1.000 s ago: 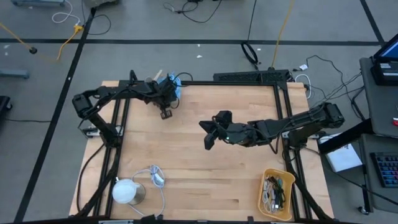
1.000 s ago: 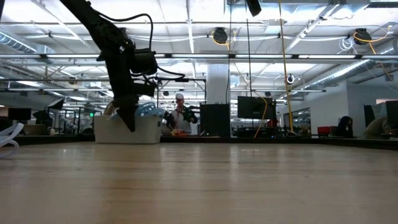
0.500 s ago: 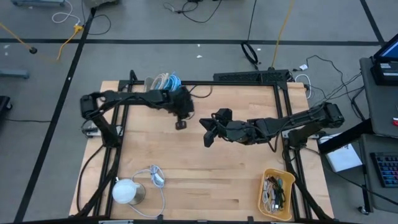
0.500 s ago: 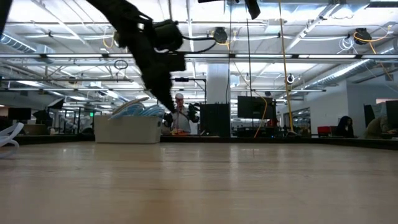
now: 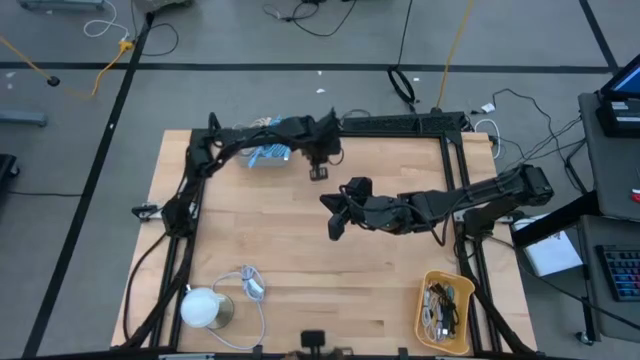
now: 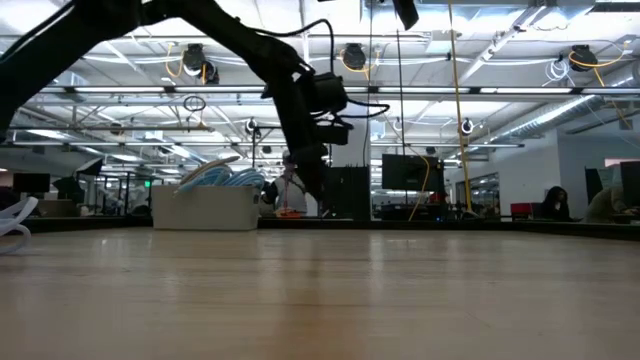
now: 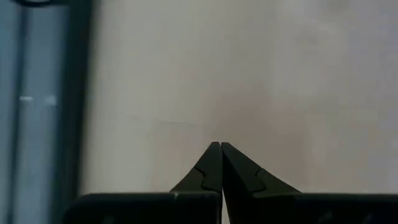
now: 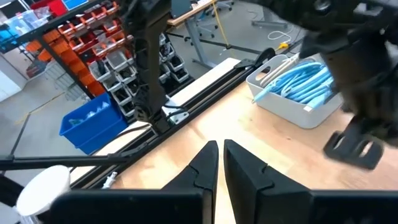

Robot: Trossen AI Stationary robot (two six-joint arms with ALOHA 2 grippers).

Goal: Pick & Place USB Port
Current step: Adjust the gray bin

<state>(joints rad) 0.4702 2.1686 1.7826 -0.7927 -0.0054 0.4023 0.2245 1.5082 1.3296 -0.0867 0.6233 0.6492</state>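
Observation:
A white bin of blue cables [image 5: 266, 154] rests on the table by its far edge; it also shows in the low view as the bin [image 6: 205, 206] and in the right wrist view as the bin [image 8: 297, 93]. My left gripper [image 5: 318, 172] hangs shut just right of the bin, above bare wood, its fingertips [image 7: 221, 147] closed with nothing between them. My right gripper [image 5: 334, 224] hovers shut near the table's middle, pointing toward the left and the far edge, its tips [image 8: 221, 147] together. I can make out no separate USB port.
A yellow basket of tangled cables [image 5: 445, 310] sits at the near right corner. A white round object [image 5: 203, 306] with a pale cord [image 5: 250, 284] lies at the near left. Black frame rails run along the table's left, right and far edges.
My left arm has swung from the middle of the bin's near side toward the table's right along the far edge, passing over the bin, and now hangs just right of it. Its fingers stay shut. The right arm has kept still.

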